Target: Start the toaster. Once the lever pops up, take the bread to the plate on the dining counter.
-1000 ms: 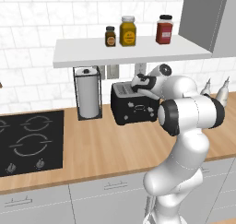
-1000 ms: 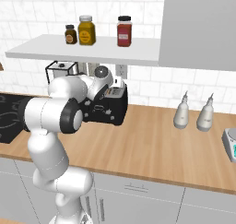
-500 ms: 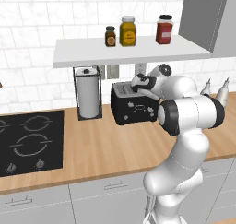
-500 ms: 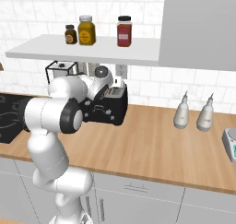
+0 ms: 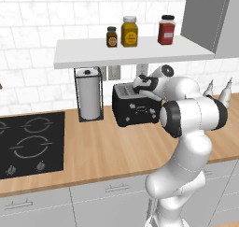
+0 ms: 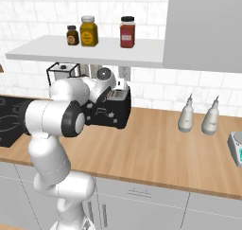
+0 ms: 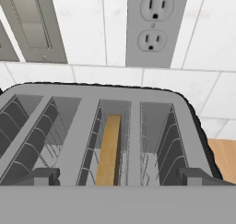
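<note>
The black toaster (image 5: 135, 111) (image 6: 113, 111) stands at the back of the wall counter, under the shelf. My gripper (image 5: 143, 84) (image 6: 112, 91) hovers just above the toaster's silvery top (image 7: 83, 126), pointing down at it. Its fingertips (image 7: 40, 176) stand wide apart, one on each side of the slots, so my gripper (image 7: 119, 177) is open and holds nothing. The tan bread (image 7: 109, 149) stands on edge, sunk in the slot right between the fingers. The plate and the dining counter are out of view.
A paper towel holder (image 5: 89, 100) stands left of the toaster, and a black hob (image 5: 30, 142) lies further left. The shelf (image 5: 130, 53) with three jars hangs close overhead. Two pale bottles (image 6: 186, 118) stand to the right. A wall socket (image 7: 154, 25) is behind the toaster.
</note>
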